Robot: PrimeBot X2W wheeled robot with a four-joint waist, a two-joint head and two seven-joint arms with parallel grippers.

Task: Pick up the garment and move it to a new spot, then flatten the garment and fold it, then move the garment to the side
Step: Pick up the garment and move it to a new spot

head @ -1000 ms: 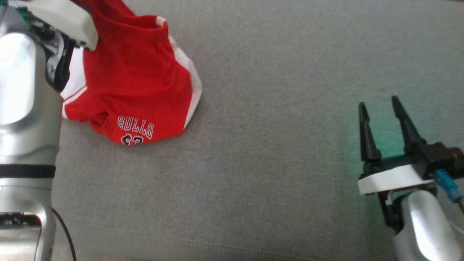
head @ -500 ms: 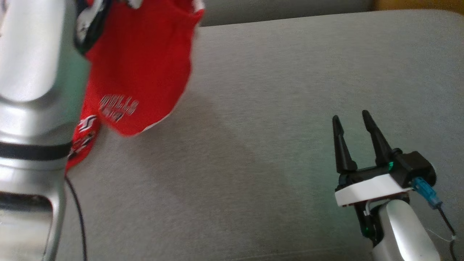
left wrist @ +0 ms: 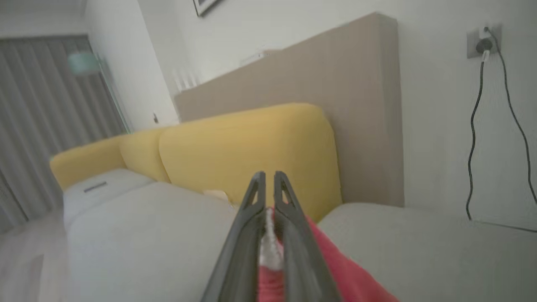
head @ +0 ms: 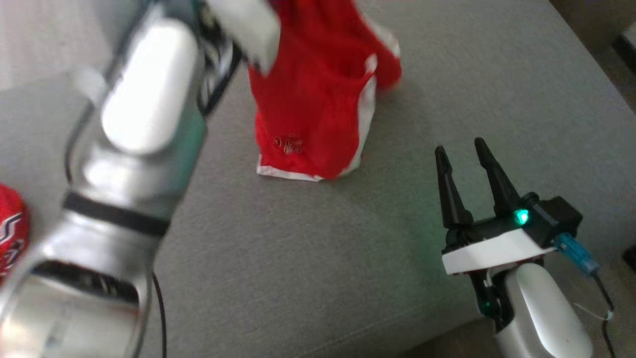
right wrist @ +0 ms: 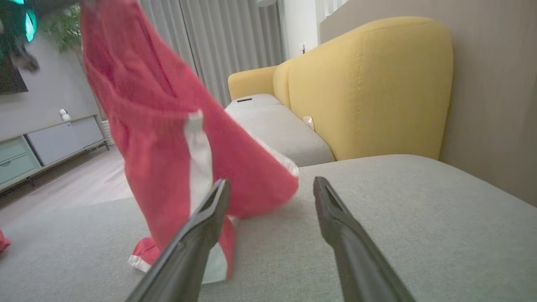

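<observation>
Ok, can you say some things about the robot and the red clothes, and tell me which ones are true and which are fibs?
1. The left gripper is pinching the red garment. True.
2. The right gripper is squeezing the garment too. False: its fingers are spread open and hold nothing.
3. The garment lies flat and folded on the grey seat. False: it hangs from the left gripper, with its lower end reaching the seat.
4. The sofa's back cushion is yellow. True.
</observation>
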